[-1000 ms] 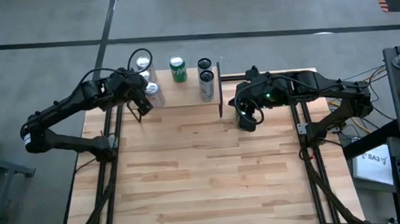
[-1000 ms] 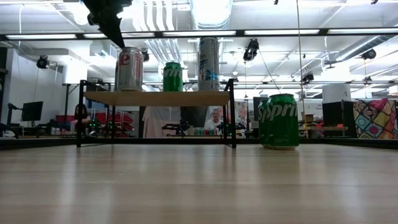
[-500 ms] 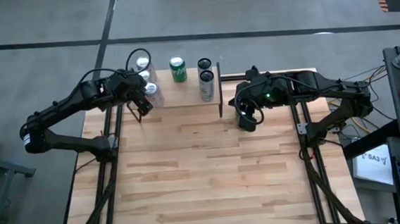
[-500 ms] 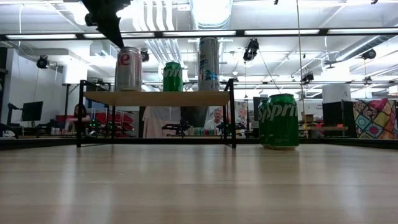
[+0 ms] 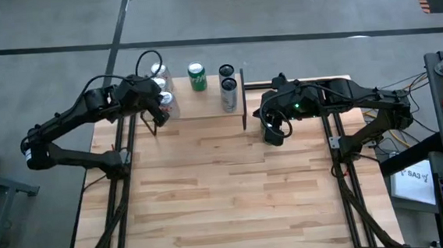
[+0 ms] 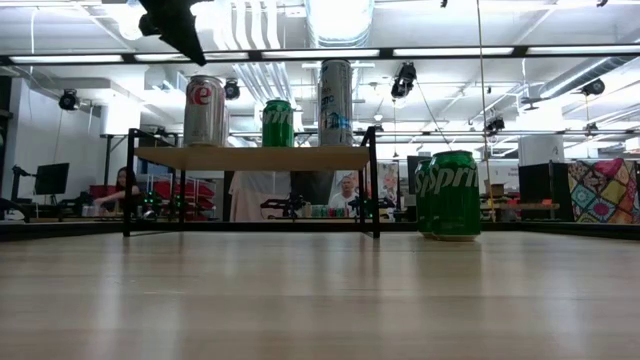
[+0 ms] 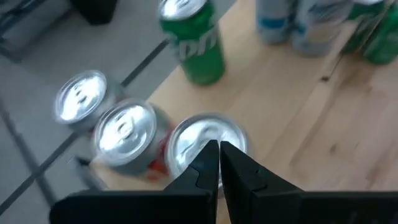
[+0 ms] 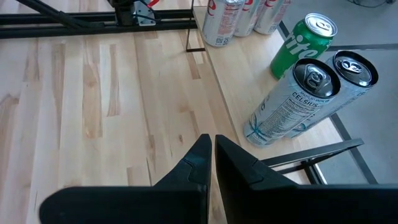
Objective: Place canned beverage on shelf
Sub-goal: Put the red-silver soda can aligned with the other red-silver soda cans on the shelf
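Overhead and table-level views — both share the shelf [image 6: 255, 157].

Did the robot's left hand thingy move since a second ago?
Yes. In the low view, the left end effector, shut and empty, has lifted higher above the silver can on the shelf, which has shifted slightly.

I am seeing the counter [image 5: 234, 186] lying bare across its light planks but for the green cans right of the shelf | a person [image 6: 122, 189] is sitting at a desk far behind, left in the low view | a patterned cloth [image 6: 603, 191] is hanging far right.
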Action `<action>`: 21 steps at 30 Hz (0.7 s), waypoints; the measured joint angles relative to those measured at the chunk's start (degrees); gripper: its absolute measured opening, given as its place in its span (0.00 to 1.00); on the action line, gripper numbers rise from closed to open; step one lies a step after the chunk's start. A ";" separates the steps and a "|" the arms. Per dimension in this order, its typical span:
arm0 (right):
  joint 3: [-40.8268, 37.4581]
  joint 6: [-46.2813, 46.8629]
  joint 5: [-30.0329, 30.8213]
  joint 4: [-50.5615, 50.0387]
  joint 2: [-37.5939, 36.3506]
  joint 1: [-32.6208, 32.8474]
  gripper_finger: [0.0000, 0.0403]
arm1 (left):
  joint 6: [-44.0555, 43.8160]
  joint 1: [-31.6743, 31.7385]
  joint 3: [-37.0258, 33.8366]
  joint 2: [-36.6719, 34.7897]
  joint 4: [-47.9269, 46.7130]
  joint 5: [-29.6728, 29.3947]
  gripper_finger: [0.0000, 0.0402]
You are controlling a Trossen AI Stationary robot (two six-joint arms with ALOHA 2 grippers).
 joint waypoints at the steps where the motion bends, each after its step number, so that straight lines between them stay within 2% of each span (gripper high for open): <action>1: 0.00 0.00 -0.01 0.00 0.00 0.00 0.03 | 0.47 -0.14 -0.09 0.00 1.30 1.15 0.00; 5: 0.00 -0.09 -0.02 0.00 0.00 0.00 0.03 | 0.90 -1.56 -0.48 1.15 6.84 6.47 0.00; 12: 0.00 -0.12 -0.02 -0.15 0.00 0.00 0.03 | -1.17 -4.71 -0.52 5.90 9.70 2.01 0.00; 21: 0.00 -0.13 -0.07 -0.27 0.00 -0.01 0.03 | -3.43 -5.23 -0.59 9.74 9.41 1.10 0.00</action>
